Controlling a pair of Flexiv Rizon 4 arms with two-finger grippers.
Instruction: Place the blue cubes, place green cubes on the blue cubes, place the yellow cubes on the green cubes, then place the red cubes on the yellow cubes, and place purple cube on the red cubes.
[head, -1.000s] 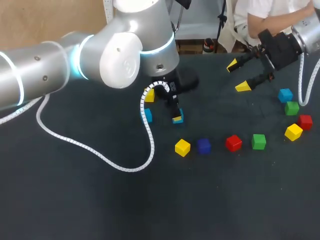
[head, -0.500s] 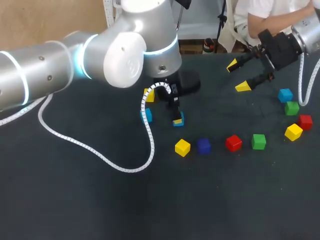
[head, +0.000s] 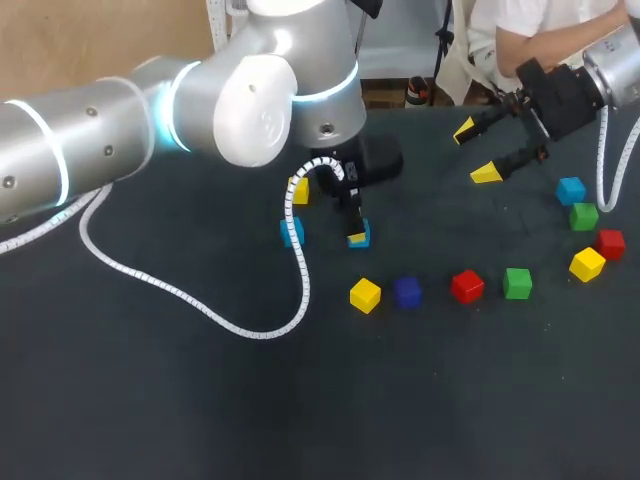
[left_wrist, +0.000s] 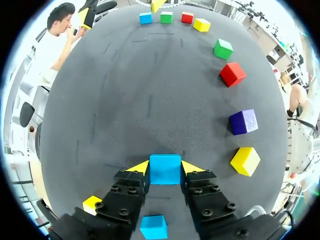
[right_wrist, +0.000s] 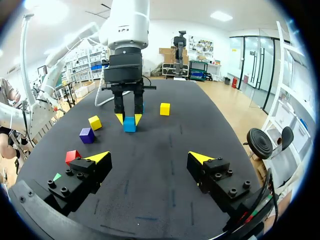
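My left gripper (head: 354, 230) is shut on a light blue cube (head: 359, 238), low over the mat; in the left wrist view the blue cube (left_wrist: 165, 172) sits squarely between the yellow tips of the left gripper (left_wrist: 165, 167). A second blue cube (head: 292, 232) and a yellow cube (head: 298, 190) lie just left of it. In a row in front lie a yellow cube (head: 365, 295), a purple cube (head: 406, 291), a red cube (head: 466, 286) and a green cube (head: 517, 283). My right gripper (head: 475, 152) hangs open at the back right, holding nothing.
At the right edge lie a blue cube (head: 571, 189), a green cube (head: 583, 215), a red cube (head: 611, 243) and a yellow cube (head: 587, 264). The left arm's white cable (head: 200, 305) loops over the mat at the left.
The left arm's elbow has swung slightly to the right; its gripper and the blue cube have barely shifted. The right arm has not moved.
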